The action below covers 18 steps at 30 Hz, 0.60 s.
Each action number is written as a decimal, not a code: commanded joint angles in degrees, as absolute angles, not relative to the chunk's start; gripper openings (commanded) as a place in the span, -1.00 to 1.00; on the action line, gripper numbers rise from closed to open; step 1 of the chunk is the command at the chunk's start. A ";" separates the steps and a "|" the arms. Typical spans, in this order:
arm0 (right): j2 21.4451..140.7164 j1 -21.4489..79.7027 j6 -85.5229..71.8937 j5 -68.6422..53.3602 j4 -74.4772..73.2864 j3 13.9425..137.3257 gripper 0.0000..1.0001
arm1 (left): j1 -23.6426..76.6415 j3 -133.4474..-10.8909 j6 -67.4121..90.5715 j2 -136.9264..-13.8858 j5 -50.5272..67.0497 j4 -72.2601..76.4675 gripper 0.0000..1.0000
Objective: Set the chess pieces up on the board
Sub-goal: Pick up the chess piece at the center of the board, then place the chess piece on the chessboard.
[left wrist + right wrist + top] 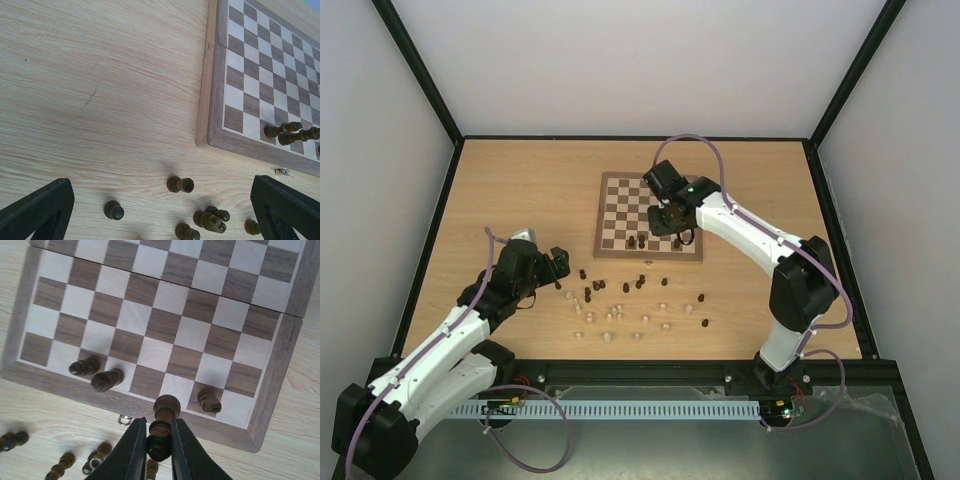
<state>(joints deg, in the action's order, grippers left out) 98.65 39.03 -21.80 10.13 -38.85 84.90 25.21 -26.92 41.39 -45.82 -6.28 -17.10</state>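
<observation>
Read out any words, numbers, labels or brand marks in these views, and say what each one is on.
No text is readable in any view.
The border of the board carries no letters or numbers, the chess pieces are unmarked, and no label shows on the left arm or the right arm, which has only a green light.

Checkered board (625, 200) flat on worktop (520, 190). Three dark pieces (106, 380) on near row, fourth dark piece (166, 407) in right hand (159, 422) at near border; loose pieces (620, 312), dark and pale, scattered off-board.
</observation>
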 commanded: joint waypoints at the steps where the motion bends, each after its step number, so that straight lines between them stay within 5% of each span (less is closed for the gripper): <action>1: 102.07 38.33 -20.53 8.09 -39.49 84.02 -0.77 | 25.22 -26.69 40.97 -46.45 -6.68 -16.21 0.99; 18: 109.35 38.23 -20.15 5.78 -36.39 85.13 -0.78 | 25.17 -26.68 40.80 -47.03 -6.71 -15.86 0.99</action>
